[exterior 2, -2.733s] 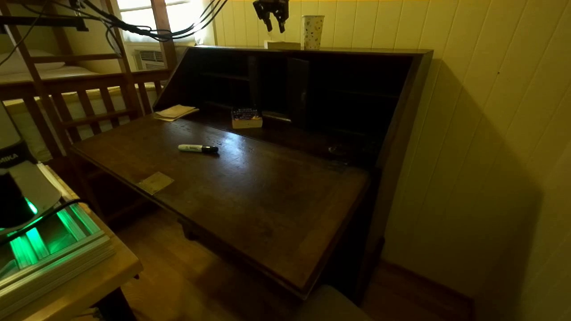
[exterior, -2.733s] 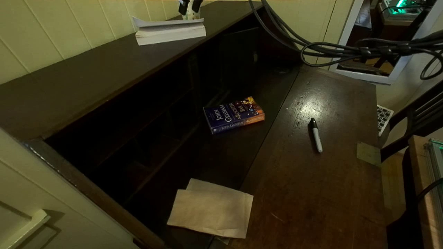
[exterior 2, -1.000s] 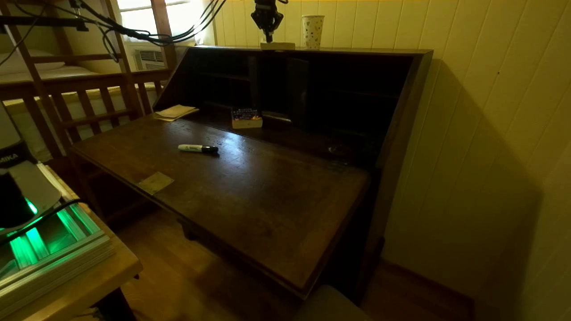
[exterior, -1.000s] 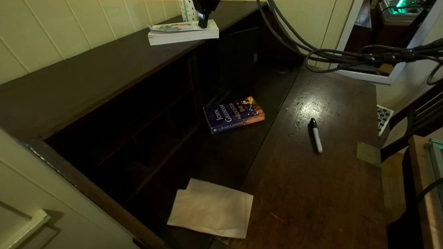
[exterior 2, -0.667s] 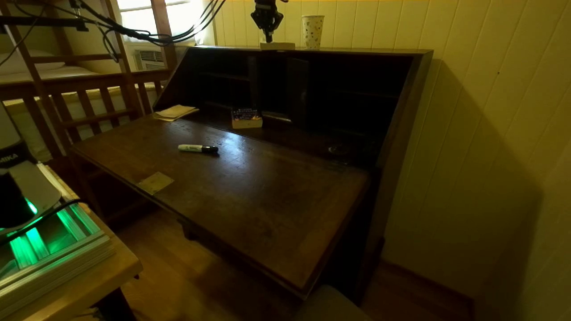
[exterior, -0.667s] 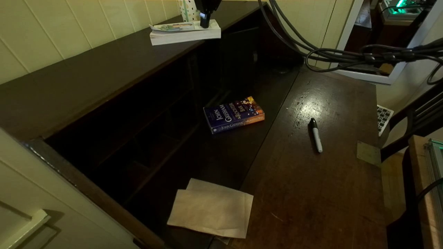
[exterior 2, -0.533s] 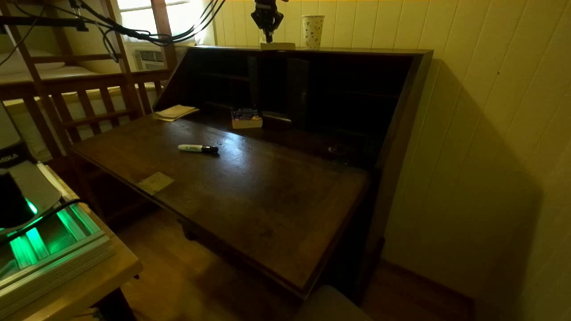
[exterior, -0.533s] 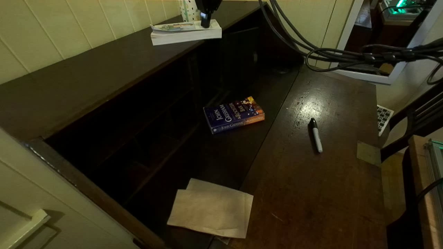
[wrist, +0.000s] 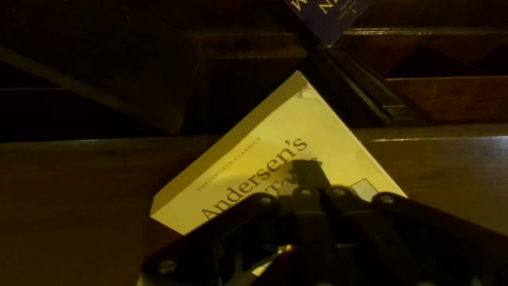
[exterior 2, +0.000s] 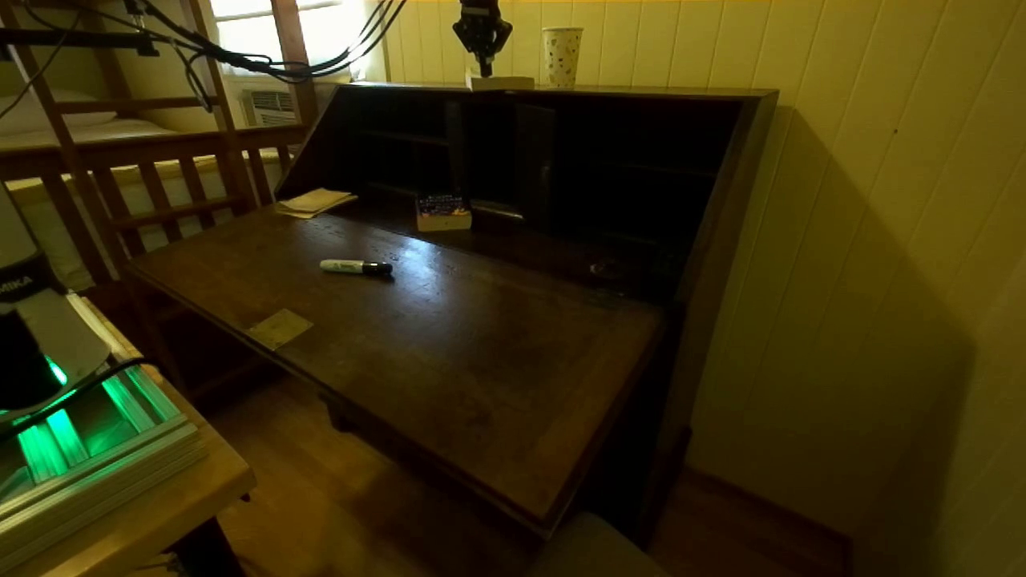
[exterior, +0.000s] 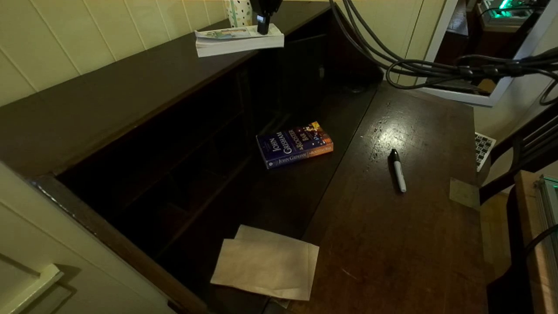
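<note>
In an exterior view, a cream panelled wall (exterior 2: 866, 264) fills the far side and the right. A wooden bed (exterior 2: 152, 147) with slatted rails stands at the far left. The broad lower surface (exterior 2: 465, 344), of dark brown wood, reaches toward the near side; beyond it are dim compartments (exterior 2: 455, 144), and above them runs the narrow upper surface (exterior: 113, 87). Two overlapping tan papers (exterior 2: 315, 202) lie on the lower surface, at its far left. The black gripper (exterior 2: 485, 68) points down over the upper surface, left of its middle, with its fingers together and their tips touching the cover of the thick pale book (exterior 2: 509, 82). The pale book lies flat on the upper surface, one corner sticking out past the front edge; in the wrist view its cover reads "Andersen's", another word partly hidden behind the gripper. The blue book (exterior 2: 443, 210) lies flat below, just in front of the compartments and to the right of the papers, with "John Grisham" printed on it. A pale spotted cup (exterior 2: 561, 58) stands upright on the upper surface, near the pale book and to its right. A white marker (exterior 2: 353, 267) with a black cap lies on the lower surface, nearer than the blue book, its cap toward the right.
</note>
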Robot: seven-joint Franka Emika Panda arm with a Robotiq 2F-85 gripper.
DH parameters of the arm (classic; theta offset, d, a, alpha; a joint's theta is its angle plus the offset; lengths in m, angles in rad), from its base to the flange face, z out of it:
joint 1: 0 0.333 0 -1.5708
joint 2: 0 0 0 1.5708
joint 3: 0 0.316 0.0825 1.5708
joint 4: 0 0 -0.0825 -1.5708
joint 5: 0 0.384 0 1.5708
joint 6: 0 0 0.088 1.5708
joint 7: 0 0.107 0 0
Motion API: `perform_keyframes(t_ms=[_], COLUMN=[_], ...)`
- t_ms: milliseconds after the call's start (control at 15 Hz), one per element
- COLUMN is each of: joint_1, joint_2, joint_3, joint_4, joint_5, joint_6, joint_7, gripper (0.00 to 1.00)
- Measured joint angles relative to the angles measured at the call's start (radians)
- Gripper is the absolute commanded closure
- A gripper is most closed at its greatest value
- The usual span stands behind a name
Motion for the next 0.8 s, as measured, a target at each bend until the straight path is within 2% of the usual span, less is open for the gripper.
perform_keyframes(t_ms=[400, 467, 600, 800], joint_1=[0.000, 0.000, -0.002, -0.006], joint_2=[0.000, 0.000, 0.000, 0.000], joint_3=[-0.011, -0.013, -0.015, -0.015], joint_4=[0.006, 0.008, 0.009, 0.010], joint_5=[-0.012, -0.012, -0.012, -0.010], joint_6=[-0.022, -0.027, -0.030, -0.008], joint_7=[0.000, 0.000, 0.000, 0.001], gripper=[1.00, 0.74, 0.67, 0.46])
